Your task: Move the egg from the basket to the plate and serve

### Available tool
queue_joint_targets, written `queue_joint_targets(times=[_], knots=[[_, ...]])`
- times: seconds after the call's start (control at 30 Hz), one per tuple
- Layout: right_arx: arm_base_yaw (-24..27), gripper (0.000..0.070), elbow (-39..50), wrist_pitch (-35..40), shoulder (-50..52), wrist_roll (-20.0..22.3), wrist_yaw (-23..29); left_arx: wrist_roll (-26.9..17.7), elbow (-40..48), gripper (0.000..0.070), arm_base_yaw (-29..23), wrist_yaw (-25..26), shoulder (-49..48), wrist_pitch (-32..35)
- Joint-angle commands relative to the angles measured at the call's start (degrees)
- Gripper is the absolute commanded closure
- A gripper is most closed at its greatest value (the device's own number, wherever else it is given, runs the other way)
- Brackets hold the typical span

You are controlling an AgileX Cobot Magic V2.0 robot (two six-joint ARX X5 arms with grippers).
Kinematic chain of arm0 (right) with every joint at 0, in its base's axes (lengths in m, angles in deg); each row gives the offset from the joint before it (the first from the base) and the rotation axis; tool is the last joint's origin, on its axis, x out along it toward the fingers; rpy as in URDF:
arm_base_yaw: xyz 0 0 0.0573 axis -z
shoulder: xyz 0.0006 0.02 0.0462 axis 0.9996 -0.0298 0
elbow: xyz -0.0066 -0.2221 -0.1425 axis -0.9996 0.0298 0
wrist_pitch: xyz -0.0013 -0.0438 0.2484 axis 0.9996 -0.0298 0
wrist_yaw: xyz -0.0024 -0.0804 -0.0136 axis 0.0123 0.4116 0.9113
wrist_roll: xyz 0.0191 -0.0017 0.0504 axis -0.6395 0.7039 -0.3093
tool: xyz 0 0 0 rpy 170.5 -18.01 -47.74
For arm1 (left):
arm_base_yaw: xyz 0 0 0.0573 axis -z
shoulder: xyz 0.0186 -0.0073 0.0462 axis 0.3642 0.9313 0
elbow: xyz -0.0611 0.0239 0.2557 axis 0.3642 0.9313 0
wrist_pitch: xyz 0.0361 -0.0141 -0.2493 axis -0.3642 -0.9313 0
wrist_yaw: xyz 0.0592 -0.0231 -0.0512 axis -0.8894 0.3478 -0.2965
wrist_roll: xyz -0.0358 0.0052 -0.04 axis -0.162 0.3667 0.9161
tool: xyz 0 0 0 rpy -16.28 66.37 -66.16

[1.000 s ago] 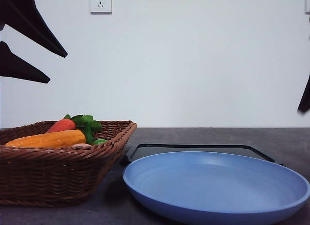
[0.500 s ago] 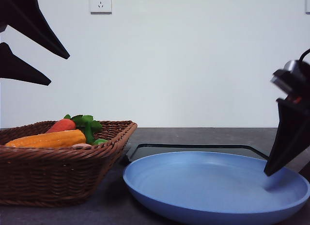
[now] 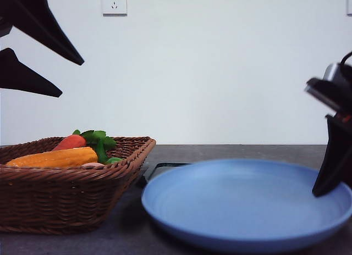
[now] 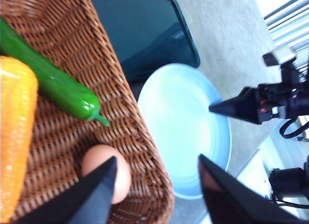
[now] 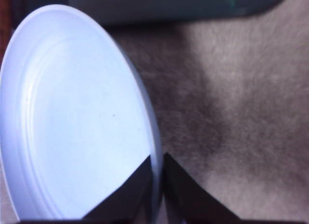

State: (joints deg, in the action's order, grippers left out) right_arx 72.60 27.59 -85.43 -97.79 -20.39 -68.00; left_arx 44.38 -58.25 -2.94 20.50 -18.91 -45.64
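Note:
The pinkish-brown egg (image 4: 107,172) lies in the brown wicker basket (image 3: 66,200) close to its near rim; in the front view only the egg's top (image 3: 92,165) peeks over the weave. My left gripper (image 3: 72,79) hangs open well above the basket, and in the left wrist view the left gripper (image 4: 157,161) has the egg beside one finger. The light-blue plate (image 3: 242,205) sits right of the basket, its right side raised off the table. My right gripper (image 3: 322,192) is shut on the plate's right rim (image 5: 153,137), the right gripper (image 5: 157,159) pinching that edge.
An orange corn cob (image 3: 55,158), a carrot (image 3: 70,142) with green leaves (image 3: 99,138) and a green chili (image 4: 58,86) share the basket. A black tray (image 3: 165,168) lies behind the plate, mostly hidden by it. Grey tabletop (image 5: 241,113) extends to the plate's right.
The right gripper came in from the right, went down to the plate's rim and shut on it. The plate's right side has risen, covering more of the tray. The left gripper drifted slightly right.

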Motion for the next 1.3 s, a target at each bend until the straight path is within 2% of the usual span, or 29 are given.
queue_joint_targets(times=[0.0,0.13,0.3,0.5,0.7,1.27], knots=[[0.02,0.07,-0.15,-0.54,1.6,-0.73,0.09,0.98,-0.98,0.0243,1.11,-0.43,0.57,0.32],[1.8,0.07,-0.17,-4.97,5.66,-0.52,0.92,1.26,-0.98,0.0237,4.55,-5.46,0.59,-0.12],[4.79,0.07,-0.17,-9.22,10.23,0.67,3.03,1.22,-0.98,0.0238,10.83,-17.11,1.11,-1.15],[7.77,0.07,-0.17,-10.36,13.93,1.01,3.17,1.2,-1.3,0.024,16.22,-23.74,5.12,-1.05],[8.88,0.07,-0.17,-11.61,15.64,1.32,3.17,0.64,-1.97,0.024,18.25,-26.46,10.64,0.1],[8.88,0.07,-0.17,-12.12,15.87,1.39,2.74,0.28,-1.97,0.0242,18.25,-26.47,20.95,4.96]])
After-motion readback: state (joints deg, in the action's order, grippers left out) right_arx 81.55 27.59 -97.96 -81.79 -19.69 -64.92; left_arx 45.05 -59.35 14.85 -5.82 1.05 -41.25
